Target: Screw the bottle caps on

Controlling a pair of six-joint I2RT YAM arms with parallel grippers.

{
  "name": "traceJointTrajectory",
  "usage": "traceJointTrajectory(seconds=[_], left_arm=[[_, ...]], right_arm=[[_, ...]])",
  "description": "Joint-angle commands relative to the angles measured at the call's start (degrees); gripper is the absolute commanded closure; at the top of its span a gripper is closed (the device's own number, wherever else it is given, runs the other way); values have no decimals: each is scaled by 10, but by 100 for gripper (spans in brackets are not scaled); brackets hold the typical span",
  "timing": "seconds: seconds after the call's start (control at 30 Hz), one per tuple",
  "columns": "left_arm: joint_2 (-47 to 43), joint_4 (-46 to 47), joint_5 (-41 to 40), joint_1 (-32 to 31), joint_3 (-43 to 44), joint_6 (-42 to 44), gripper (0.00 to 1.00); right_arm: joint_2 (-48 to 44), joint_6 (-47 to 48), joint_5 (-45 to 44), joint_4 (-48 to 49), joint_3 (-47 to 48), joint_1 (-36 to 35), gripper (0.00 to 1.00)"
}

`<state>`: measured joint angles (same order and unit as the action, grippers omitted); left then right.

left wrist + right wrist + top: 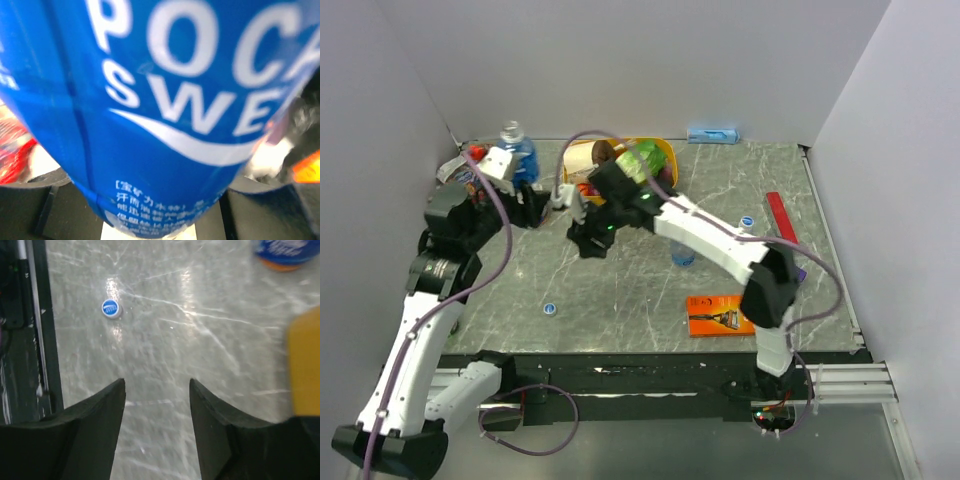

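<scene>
At the far left of my overhead view, the left arm reaches toward the back-left corner of the grey marbled table (620, 290). The left gripper (147, 212) is clenched on the first bottle (516, 148), which stands upright. Through the left wrist camera its blue label with white lettering fills almost the whole frame, and a black finger (35, 210) sits against each side of it low down. I cannot tell whether this bottle has a cap on.

Moving right, the near cap (549, 309) lies flat on the table close to the near edge, well apart from every bottle. The right wrist camera also shows it, a small blue disc on bare stone.

Next comes the right gripper (157, 390), above the table left of centre. Its jaws are partly open with nothing between them.

Behind it at the back of the table is a yellow tray (665, 150) holding a green lettuce (640, 160).

Right of the gripper, the second bottle (682, 252) is partly hidden by the right arm's forearm. A light blue box lies against the back wall.

Further right, the far cap (747, 221) rests near a red strip (782, 217). An orange box (720, 315) lies toward the near edge.
</scene>
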<state>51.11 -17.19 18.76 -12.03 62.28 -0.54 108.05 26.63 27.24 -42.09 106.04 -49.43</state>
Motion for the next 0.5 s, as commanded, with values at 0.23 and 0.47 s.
traceJointTrajectory(seconds=[0.23,0.47], left_arm=[[-88,0,8,17,-25,-32,95],[-113,4,1,21,-41,-62,99]], right_arm=[[190,56,-73,2,149,-112,35],[220,125,-37,22,117,-140,37]])
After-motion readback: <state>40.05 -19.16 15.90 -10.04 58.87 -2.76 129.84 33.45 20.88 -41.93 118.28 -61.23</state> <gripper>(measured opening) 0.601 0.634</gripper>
